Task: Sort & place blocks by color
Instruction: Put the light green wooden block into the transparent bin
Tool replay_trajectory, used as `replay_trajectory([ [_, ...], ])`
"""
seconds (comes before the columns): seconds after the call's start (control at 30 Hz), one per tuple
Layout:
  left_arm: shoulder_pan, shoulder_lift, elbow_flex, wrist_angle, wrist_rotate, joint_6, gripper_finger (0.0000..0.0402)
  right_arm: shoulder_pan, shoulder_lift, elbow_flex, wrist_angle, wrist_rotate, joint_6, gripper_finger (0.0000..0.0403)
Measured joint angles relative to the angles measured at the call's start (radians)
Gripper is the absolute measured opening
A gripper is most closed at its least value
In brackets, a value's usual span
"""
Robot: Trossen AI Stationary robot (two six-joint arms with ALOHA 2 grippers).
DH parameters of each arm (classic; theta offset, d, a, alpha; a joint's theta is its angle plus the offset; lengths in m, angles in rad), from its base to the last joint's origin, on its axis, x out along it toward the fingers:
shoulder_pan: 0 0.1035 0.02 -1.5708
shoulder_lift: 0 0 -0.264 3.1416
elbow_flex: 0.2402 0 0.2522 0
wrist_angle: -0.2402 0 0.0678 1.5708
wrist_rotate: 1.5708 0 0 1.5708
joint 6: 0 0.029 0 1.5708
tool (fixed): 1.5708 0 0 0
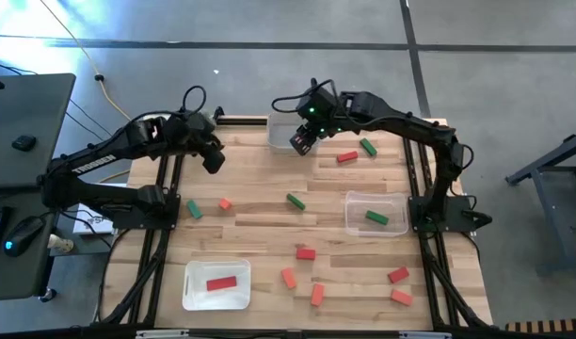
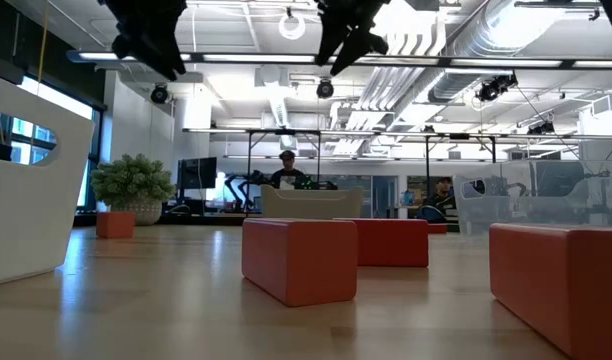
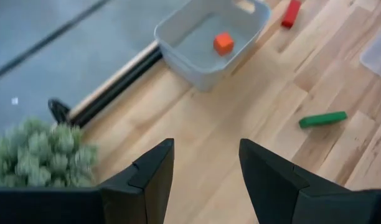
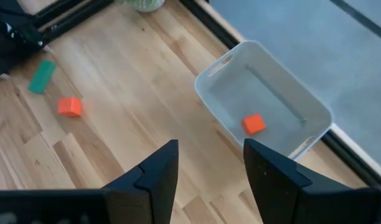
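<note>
Red, orange and green blocks lie scattered flat on the wooden table [image 1: 260, 235]. A grey tray [image 3: 197, 62] at the far edge holds one orange block [image 3: 223, 42]; the right wrist view shows this orange block [image 4: 253, 123] too. A clear tray [image 1: 354, 200] at the right holds a green block [image 1: 376, 217]. A white tray [image 1: 192, 294] at the near left holds a red block [image 1: 221, 282]. My left gripper [image 1: 215, 162] hangs open above the far left of the table. My right gripper [image 1: 300, 144] hangs open just near the grey tray. Both are empty.
Loose blocks: green [image 1: 194, 209] and orange [image 1: 225, 203] at left, green [image 1: 296, 201] mid-table, red [image 1: 347, 157] and green [image 1: 367, 146] far right, several red and orange ones near the front edge [image 1: 317, 294]. A spiky green plant [image 3: 41, 152] stands at the far left.
</note>
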Motion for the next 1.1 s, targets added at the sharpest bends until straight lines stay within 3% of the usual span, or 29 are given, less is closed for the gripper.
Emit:
replay_trajectory([
  [0.17, 0.001, 0.000, 0.000, -0.078, 0.006, -0.105, 0.0170, -0.014, -0.045, 0.000, -0.011, 0.020, -0.030, 0.0170],
  [0.47, -0.011, 0.000, -0.083, -0.126, 0.148, -0.257, 0.0170, -0.063, -0.092, 0.000, -0.019, 0.021, -0.109, 0.0170],
  [1.1, -0.193, 0.000, -0.306, -0.102, 0.141, -0.551, 0.0170, -0.171, -0.094, 0.000, -0.027, 0.019, -0.138, 0.0170],
])
